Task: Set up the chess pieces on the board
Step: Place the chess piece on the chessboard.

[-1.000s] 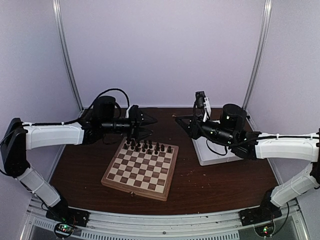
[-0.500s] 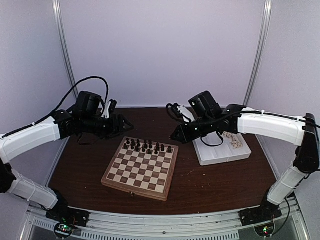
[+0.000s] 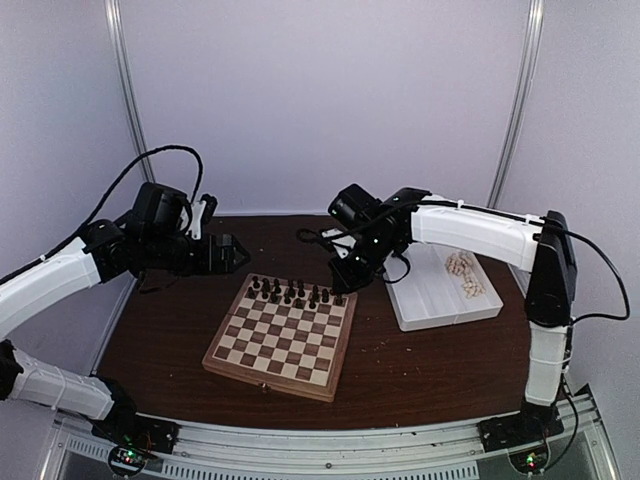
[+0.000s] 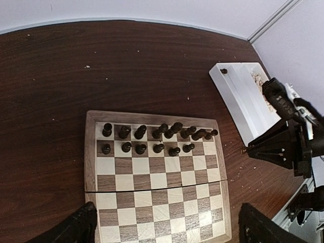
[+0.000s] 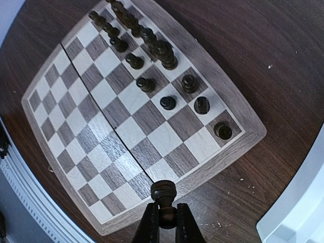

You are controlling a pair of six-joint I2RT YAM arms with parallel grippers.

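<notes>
Left pincer (image 3: 230, 254): jaws spread wide with nothing between them. It hangs off the far-left corner of the square wooden chessboard (image 3: 282, 338), having pulled back leftward from the far edge where it stood a second ago.
Chessboard: tan and dark brown checks with a plain border, lying flat at the centre of the dark brown surface (image 3: 170, 340).
Dark brown turned wooden chess pieces (image 4: 152, 139): these occupy the two far rows. The back row reads full. The second row holds six, and its two right-end squares are bare.
Right pincer (image 5: 164, 215): clamped on one small dark brown piece (image 5: 163, 192), held upright by the board's right border near the bare squares. A second ago it sat higher up, and it has since come down.
White rectangular compartment tray (image 3: 430, 300): right of the board. Pale cream pieces (image 3: 462, 272) lie in its right-hand part.
Meaning for the task: the left arm has cleared the approach. The carried piece probably fills a second-row gap. The cream side is not yet begun.
</notes>
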